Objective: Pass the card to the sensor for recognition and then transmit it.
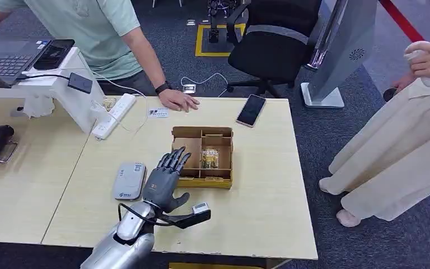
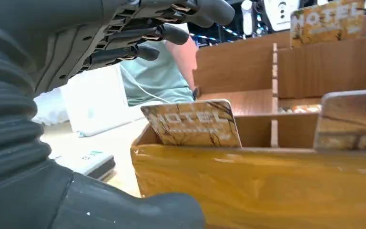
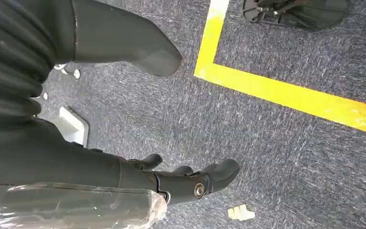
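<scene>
Pale wood table (image 1: 257,213); grey carpet (image 1: 381,235), yellow tape (image 3: 286,93).

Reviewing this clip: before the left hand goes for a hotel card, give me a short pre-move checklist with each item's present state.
1. Left hand free, fingers apart: ok.
2. Hand lined up at the wooden box: ok, at its near left corner.
3. Hotel card upright and reachable in the box: ok.
4. Card reader unobstructed on the table: ok.
5. Person's hand away from the box: ok, resting at the far edge.
6. Right hand out of the way: ok, over the carpet.
</scene>
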`<state>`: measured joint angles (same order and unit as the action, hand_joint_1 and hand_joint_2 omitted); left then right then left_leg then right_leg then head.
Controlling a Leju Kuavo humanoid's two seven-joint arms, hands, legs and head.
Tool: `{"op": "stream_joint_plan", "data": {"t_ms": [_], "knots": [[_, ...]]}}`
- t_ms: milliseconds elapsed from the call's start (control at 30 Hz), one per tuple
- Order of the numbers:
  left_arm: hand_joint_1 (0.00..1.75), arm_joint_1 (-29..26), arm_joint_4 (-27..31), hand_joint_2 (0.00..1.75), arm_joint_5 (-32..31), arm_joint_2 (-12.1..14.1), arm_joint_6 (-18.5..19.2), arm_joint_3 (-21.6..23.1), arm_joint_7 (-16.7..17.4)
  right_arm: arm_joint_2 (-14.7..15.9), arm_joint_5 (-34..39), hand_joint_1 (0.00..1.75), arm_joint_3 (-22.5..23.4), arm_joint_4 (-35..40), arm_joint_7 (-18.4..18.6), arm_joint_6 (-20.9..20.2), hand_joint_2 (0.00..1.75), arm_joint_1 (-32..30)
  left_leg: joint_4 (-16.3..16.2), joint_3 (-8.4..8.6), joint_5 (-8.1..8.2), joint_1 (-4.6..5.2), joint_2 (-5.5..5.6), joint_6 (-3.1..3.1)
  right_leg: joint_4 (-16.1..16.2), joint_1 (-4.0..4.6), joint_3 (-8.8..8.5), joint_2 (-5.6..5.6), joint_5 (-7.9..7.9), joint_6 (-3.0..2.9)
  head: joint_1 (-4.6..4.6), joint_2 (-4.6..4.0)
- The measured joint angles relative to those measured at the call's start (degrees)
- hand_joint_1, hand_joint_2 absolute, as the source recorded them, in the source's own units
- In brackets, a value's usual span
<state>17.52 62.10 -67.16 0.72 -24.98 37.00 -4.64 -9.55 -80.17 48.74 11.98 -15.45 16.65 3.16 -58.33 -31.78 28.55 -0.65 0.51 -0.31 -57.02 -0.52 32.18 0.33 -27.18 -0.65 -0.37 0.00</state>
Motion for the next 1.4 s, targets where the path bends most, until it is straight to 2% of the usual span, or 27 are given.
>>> {"op": "stream_joint_plan", "data": {"t_ms": [300, 400, 433, 467, 733, 967, 1133, 1400], "knots": [[0.00, 0.00, -0.02, 1.75, -0.11, 0.00, -0.28, 0.00, 0.05, 0.00, 0.00, 0.00, 0.00, 0.00, 0.00, 0.00, 1.75, 0.00, 0.00, 0.00, 0.00, 0.00, 0.00, 0.00, 0.00, 0.00, 0.00, 0.00, 0.00, 0.00, 0.02, 0.00], [0.00, 0.01, -0.02, 1.75, 0.04, 0.02, -3.44, 0.00, 0.42, 0.00, 0.20, 0.00, 0.00, 0.00, 0.00, 0.18, 1.75, -0.09, 0.00, 0.00, 0.00, 0.00, 0.00, 0.00, 0.00, 0.00, 0.00, 0.00, 0.00, 0.00, 0.02, 0.00], [0.00, 0.02, -0.02, 1.75, 0.19, 0.02, -3.22, -0.02, 0.00, 0.00, 0.28, 0.00, 0.00, 0.00, -0.09, 0.22, 1.75, -0.20, 0.00, 0.00, 0.00, 0.00, 0.00, 0.00, 0.00, 0.00, 0.00, 0.00, 0.00, 0.00, 0.02, 0.00], [1.75, 0.01, -0.02, 1.75, -0.40, 0.00, -2.47, 0.00, -0.17, 0.00, 0.28, 0.00, 0.00, 0.00, -0.11, 0.20, 1.75, -0.19, 0.00, 0.00, 0.00, 0.00, 0.00, 0.00, 0.00, 0.00, 0.00, 0.00, 0.00, 0.00, 0.02, 0.00], [1.75, 0.04, -0.96, 1.75, -0.53, -0.04, 0.98, 0.02, -0.68, 0.00, 0.26, 0.00, -0.02, 0.00, -0.09, -0.02, 1.75, -0.17, 0.00, 0.00, 0.00, 0.00, 0.00, 0.00, 0.00, 0.00, 0.00, 0.00, 0.00, 0.00, 0.00, 0.00], [1.75, 0.50, -1.86, 1.75, -0.83, -0.46, 1.77, 0.18, -0.70, 0.00, 0.22, 0.00, -0.15, 0.00, -0.09, -0.11, 1.75, -0.13, 0.00, -0.01, 0.00, 0.00, 0.00, 0.00, 0.00, 0.00, 0.00, 0.00, 0.00, 0.00, 0.00, 0.00], [1.75, 1.02, -2.27, 1.75, -1.23, -0.90, 1.74, 0.72, -0.70, 0.00, 0.22, 0.00, -0.50, 0.00, -0.09, -0.11, 1.75, -0.09, 0.00, -0.01, 0.00, 0.00, 0.00, 0.00, 0.00, 0.00, 0.00, -0.01, 0.00, 0.00, 0.02, 0.00], [1.75, 1.14, -2.75, 1.75, -2.23, -1.31, -1.46, 1.57, -0.65, 0.00, 0.17, 0.00, -0.76, 0.00, 0.43, 0.00, 1.75, -0.06, 0.00, -0.01, 0.00, 0.00, 0.00, 0.00, 0.00, 0.00, 0.00, 0.00, 0.00, 0.00, 0.02, 0.00]]}}
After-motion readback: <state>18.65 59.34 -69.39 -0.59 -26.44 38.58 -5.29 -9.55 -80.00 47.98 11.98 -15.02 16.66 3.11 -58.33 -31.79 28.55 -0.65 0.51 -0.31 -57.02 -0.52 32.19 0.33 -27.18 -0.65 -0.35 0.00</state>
